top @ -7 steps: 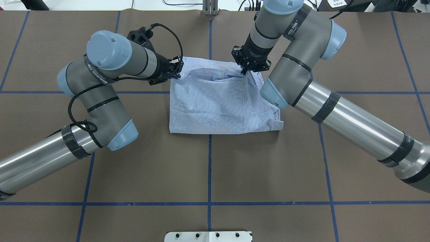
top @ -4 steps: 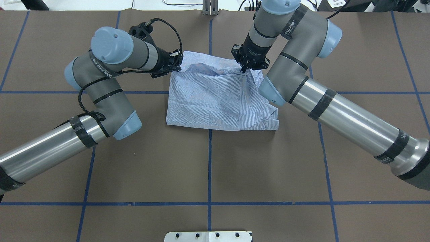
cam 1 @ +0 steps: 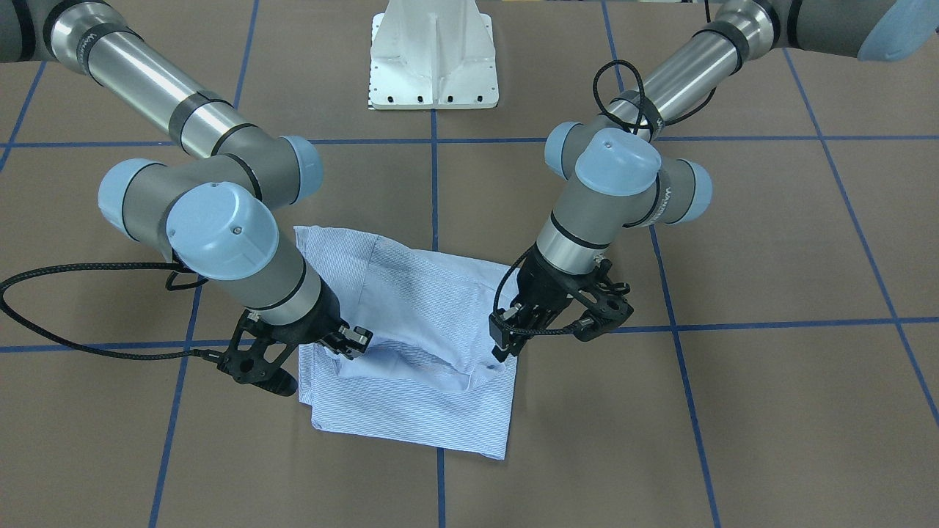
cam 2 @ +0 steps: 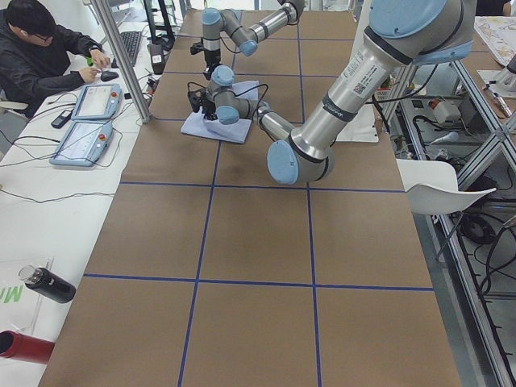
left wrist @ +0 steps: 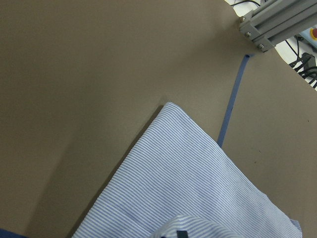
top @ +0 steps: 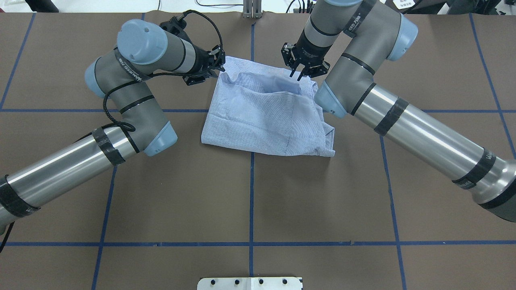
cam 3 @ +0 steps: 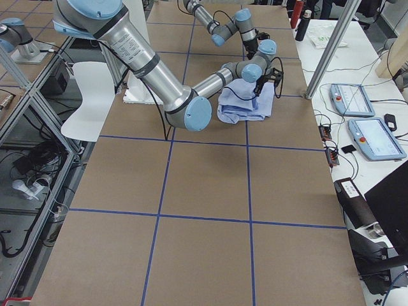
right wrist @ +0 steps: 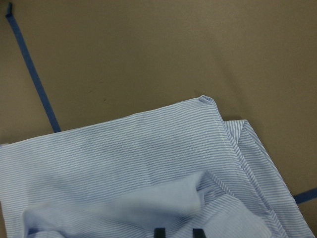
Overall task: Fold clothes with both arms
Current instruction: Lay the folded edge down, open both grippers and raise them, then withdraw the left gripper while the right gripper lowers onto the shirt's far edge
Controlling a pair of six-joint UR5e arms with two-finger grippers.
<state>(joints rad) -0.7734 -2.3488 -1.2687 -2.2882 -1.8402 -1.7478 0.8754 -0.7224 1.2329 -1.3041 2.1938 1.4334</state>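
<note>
Two claws at one shirt's far edge

Item 1, shirt (top: 266, 121). It lay part-folded in a rough rectangle on the brown table (top: 181, 193), straight out from the white base (top: 250, 283). It straddled the blue tape line (top: 251, 193) that ran away from that base. The top layer gaped along the edge farthest from the base and showed paler inner cloth. The fold was judged unfinished.

Item 2, left gripper (top: 219, 69). It sat at the shirt corner farthest from the base, on the robot's left of it. Its wrist view showed only one dark tip against bunched cloth, so it could not be told whether the claw pinched anything.

Item 3, right gripper (top: 296, 77). It hung at the matching far corner, on the robot's right of the base. Its fingertips (right wrist: 159, 232) stood slightly parted over the stripes, with nothing visibly caught between them.

Note. With one claw at each far corner, a wide, limp edge could be carried level. The placement was judged to be for drawing that gaping layer flat and square rather than for shifting the whole garment.
</note>
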